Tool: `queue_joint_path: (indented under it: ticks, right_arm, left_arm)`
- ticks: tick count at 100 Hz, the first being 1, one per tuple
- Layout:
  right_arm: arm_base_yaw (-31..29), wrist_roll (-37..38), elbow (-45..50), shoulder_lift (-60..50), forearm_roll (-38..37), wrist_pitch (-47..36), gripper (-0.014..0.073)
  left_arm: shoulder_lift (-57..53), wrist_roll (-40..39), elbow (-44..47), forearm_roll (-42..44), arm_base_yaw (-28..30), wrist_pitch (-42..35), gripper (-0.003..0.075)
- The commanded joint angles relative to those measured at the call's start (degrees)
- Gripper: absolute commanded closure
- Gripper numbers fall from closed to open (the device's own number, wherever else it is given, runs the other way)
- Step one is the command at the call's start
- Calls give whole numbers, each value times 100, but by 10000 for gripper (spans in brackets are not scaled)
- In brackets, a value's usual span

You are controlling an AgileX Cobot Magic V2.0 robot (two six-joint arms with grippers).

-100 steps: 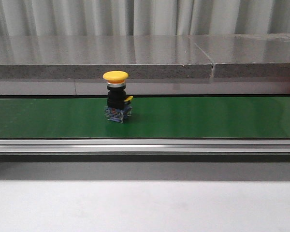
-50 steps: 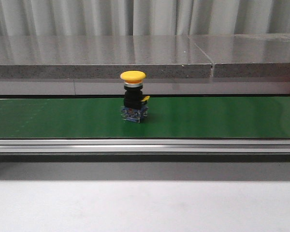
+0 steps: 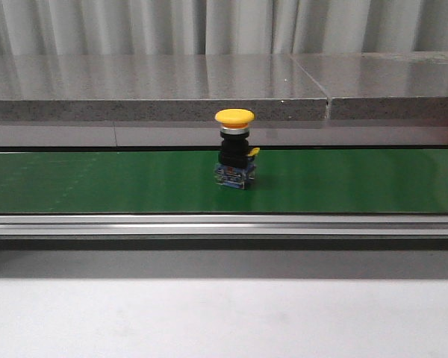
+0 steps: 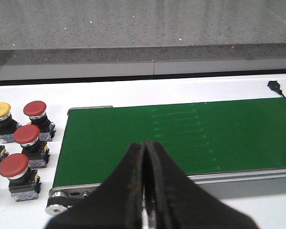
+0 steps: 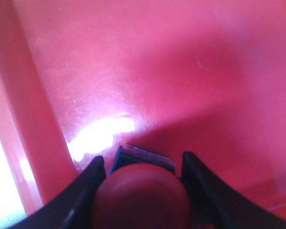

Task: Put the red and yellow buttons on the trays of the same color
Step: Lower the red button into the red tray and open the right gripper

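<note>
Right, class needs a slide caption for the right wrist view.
Right gripper holds a red button just above the red tray floor.

Left gripper (image 4: 144, 191) with fingers pressed together, nothing between; right gripper (image 5: 143, 191) with fingers spread, flanking a red button (image 5: 142, 195).

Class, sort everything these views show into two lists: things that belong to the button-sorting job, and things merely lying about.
Belongs to the job:
- yellow button on the green belt
- red button between the right gripper fingers
- red tray
- spare red and yellow buttons beside the belt
- left gripper, shut, empty

Just lying about:
- grey ledge
- black cable end
</note>
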Motion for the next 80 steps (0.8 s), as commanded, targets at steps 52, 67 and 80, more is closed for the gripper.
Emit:
queue_joint_path:
  ticks: [52,67,80]
  right_arm:
    - [-30,-58,-186,-916,7,-279,-53]
    - [-5,-58,-180,-1499,12,-106,-53]
    - [103,-66,-75,-2036,12,100,-53]
  left_arm:
    - [39,-55,-148,3,-51,-456,739]
    - [39,-55,-148,3,-51,-456,739]
    - [39,-55,-148,3,-51,-456,739]
